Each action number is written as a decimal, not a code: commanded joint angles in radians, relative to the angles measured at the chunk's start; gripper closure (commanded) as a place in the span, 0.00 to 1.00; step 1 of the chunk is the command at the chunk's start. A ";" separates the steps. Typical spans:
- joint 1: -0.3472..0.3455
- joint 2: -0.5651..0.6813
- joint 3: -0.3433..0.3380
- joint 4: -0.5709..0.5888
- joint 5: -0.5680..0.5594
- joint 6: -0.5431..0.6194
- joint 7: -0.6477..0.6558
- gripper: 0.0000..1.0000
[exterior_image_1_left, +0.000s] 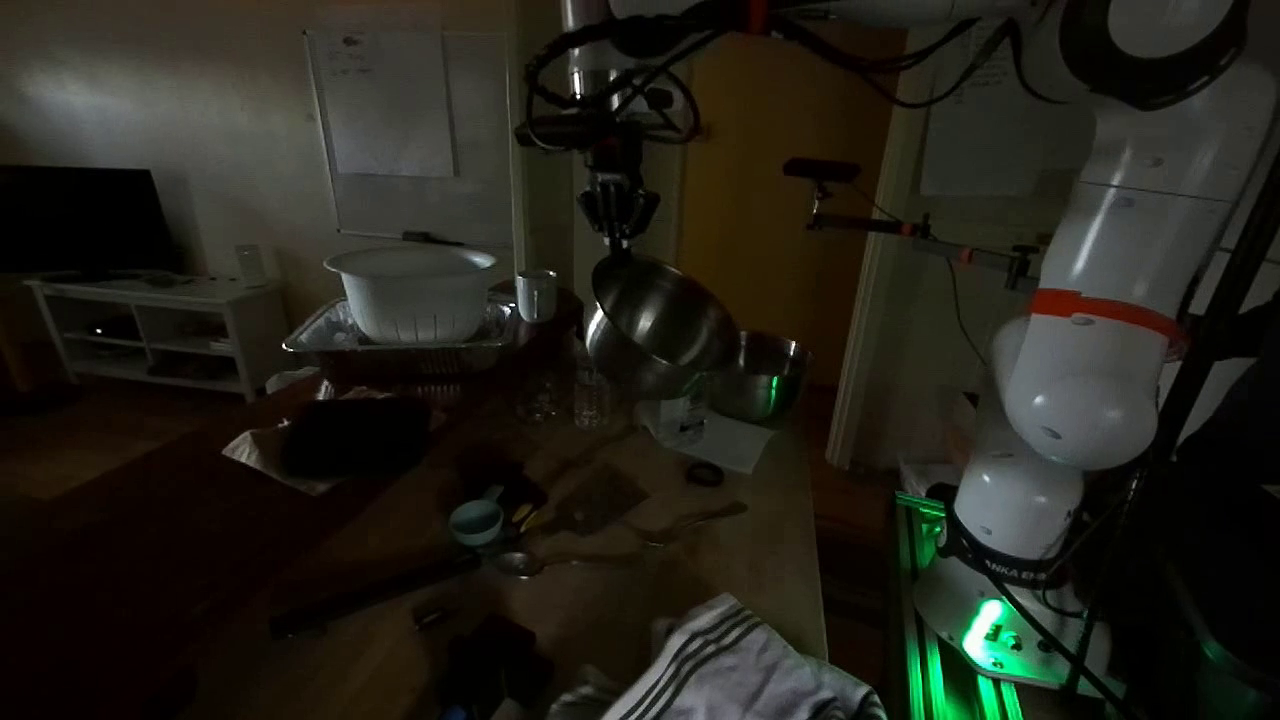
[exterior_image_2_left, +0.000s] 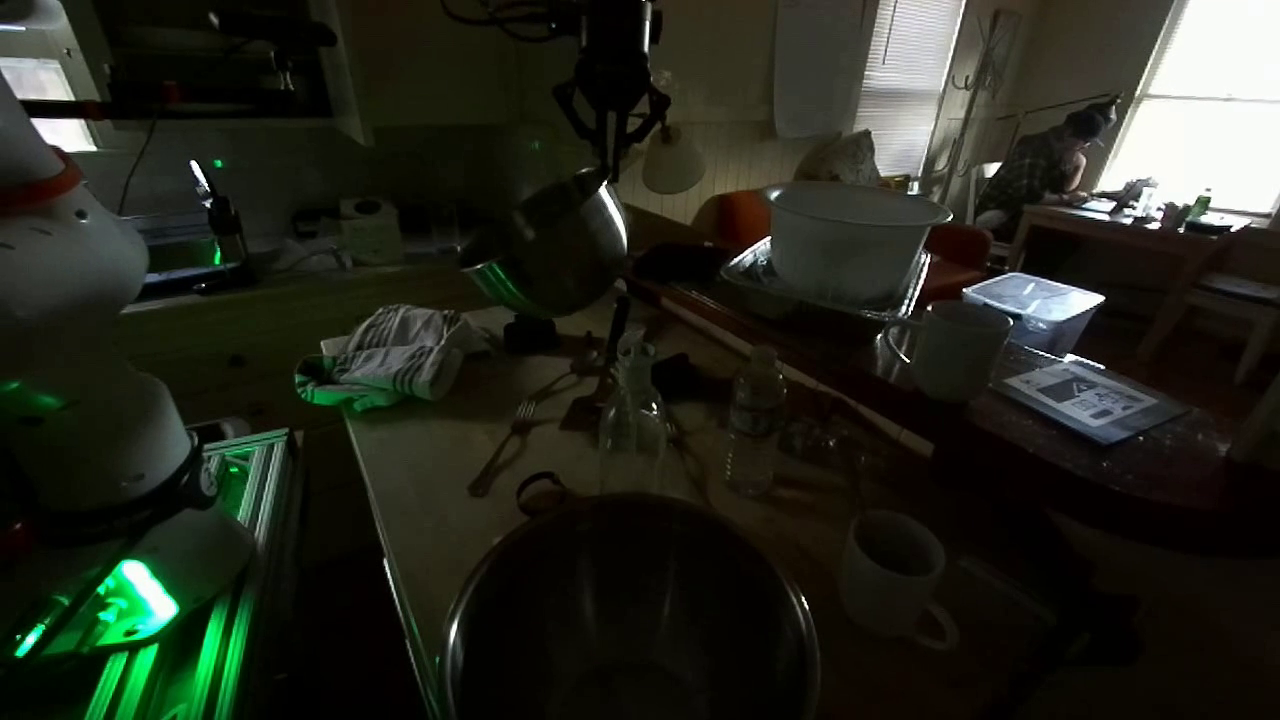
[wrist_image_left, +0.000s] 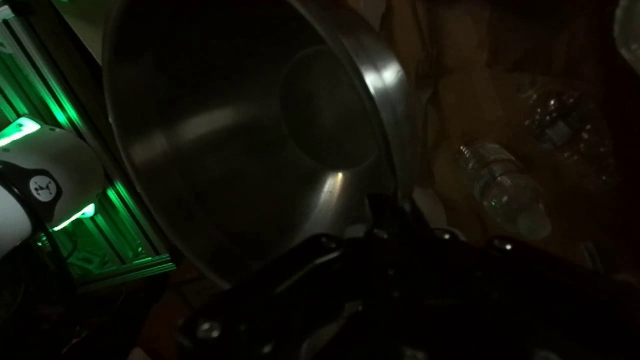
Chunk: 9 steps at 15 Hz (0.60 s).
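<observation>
My gripper is shut on the rim of a shiny metal bowl. The bowl hangs tilted in the air above the table, its opening turned sideways. Both also show in an exterior view, the gripper above and the bowl below it. In the wrist view the dark fingers pinch the rim, and the bowl's inside fills much of the picture. A second metal bowl stands on the table, with a clear glass bottle and a plastic bottle near it.
A white tub sits in a foil tray. A white mug, fork, black ring, spoon, small light-blue cup and striped towel lie about the table. A mug stands on the dark table.
</observation>
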 joint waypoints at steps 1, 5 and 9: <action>0.041 0.003 0.015 -0.033 -0.004 0.000 -0.057 0.98; 0.063 0.009 0.023 -0.108 -0.008 0.037 -0.139 0.98; 0.083 0.059 0.036 -0.140 -0.023 0.106 -0.220 0.98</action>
